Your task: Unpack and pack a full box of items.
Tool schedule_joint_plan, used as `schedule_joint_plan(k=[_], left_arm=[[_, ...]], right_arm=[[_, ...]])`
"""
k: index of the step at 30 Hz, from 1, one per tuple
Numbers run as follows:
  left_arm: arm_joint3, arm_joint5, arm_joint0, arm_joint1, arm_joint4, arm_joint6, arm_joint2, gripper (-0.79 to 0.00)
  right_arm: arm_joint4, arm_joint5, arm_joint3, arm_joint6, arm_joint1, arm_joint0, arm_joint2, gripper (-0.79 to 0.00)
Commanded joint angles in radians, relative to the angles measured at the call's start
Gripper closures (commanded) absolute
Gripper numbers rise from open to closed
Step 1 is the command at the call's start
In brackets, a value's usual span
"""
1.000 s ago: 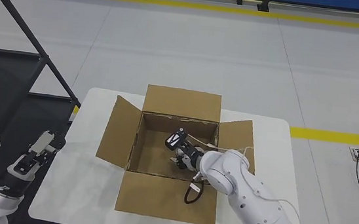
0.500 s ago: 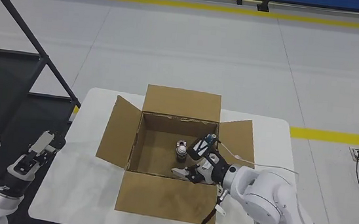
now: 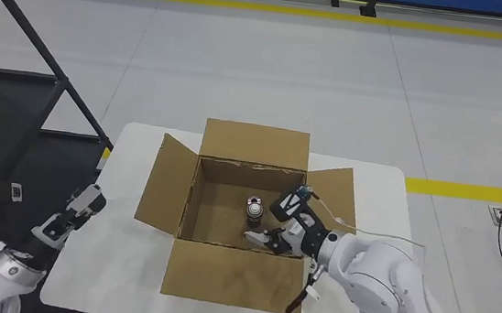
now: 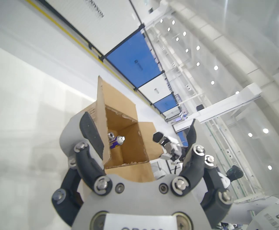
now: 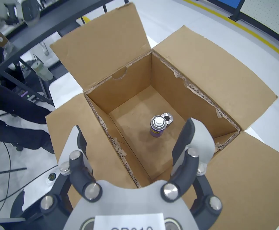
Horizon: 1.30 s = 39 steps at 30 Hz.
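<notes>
Box stands open on the bench, flaps splayed, nearly bare; I judge the step to be either lifting out the last item or starting the refill, and cannot tell which. My right gripper hangs empty above the near rim, fingers spread wide; below and just beyond it, on the box floor, a small purple can stands upright, a round silver piece just beside it. Farther off, my left gripper is open too, beside the bench's left edge, well apart from the box.
</notes>
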Motion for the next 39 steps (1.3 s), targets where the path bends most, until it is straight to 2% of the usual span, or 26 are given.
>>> schedule_joint_plan(k=[1, 4, 8, 9, 12, 15, 20, 24, 27, 32, 39], left_arm=[[0.026, 0.015, -0.042, 0.008, 0.062, -0.051, 0.031, -0.785], [0.055, 0.022, -0.085, 0.017, 0.157, -0.08, 0.076, -0.785], [0.075, 0.032, -0.109, 0.022, 0.204, -0.094, 0.134, -0.785], [0.074, 0.029, -0.113, 0.024, 0.212, -0.101, 0.146, -0.785], [0.062, 0.01, -0.114, 0.028, 0.215, -0.124, 0.174, -0.785], [0.053, 0.011, -0.117, 0.031, 0.208, -0.14, 0.197, -0.785], [0.048, 0.022, -0.139, 0.038, 0.214, -0.176, 0.242, -0.785], [0.032, 0.017, -0.147, 0.043, 0.229, -0.198, 0.284, -0.785], [0.026, 0.022, -0.157, 0.046, 0.244, -0.206, 0.318, -0.785], [0.045, 0.032, -0.186, 0.049, 0.285, -0.206, 0.385, -0.785], [0.079, 0.044, -0.225, 0.052, 0.331, -0.22, 0.468, -0.785]], right_arm=[[0.088, -0.025, -0.013, -0.035, 0.007, -0.026, 0.074, -0.785], [0.253, -0.086, -0.033, -0.073, 0.021, -0.091, 0.204, -0.785], [0.421, -0.141, -0.041, -0.112, 0.039, -0.189, 0.379, -0.785], [0.44, -0.138, -0.039, -0.122, 0.042, -0.212, 0.422, -0.785], [0.408, -0.045, -0.033, -0.168, 0.049, -0.271, 0.519, -0.785], [0.523, -0.034, 0.027, -0.099, 0.055, -0.281, 0.545, -0.785], [0.734, -0.113, 0.174, 0.083, 0.072, -0.226, 0.553, -0.785], [0.776, -0.077, 0.261, 0.182, 0.084, -0.168, 0.537, -0.785], [0.743, -0.025, 0.312, 0.208, 0.09, -0.126, 0.511, -0.785], [0.753, -0.004, 0.395, 0.257, 0.095, -0.06, 0.445, -0.785], [0.869, -0.076, 0.444, 0.316, 0.096, 0.009, 0.367, -0.785]])
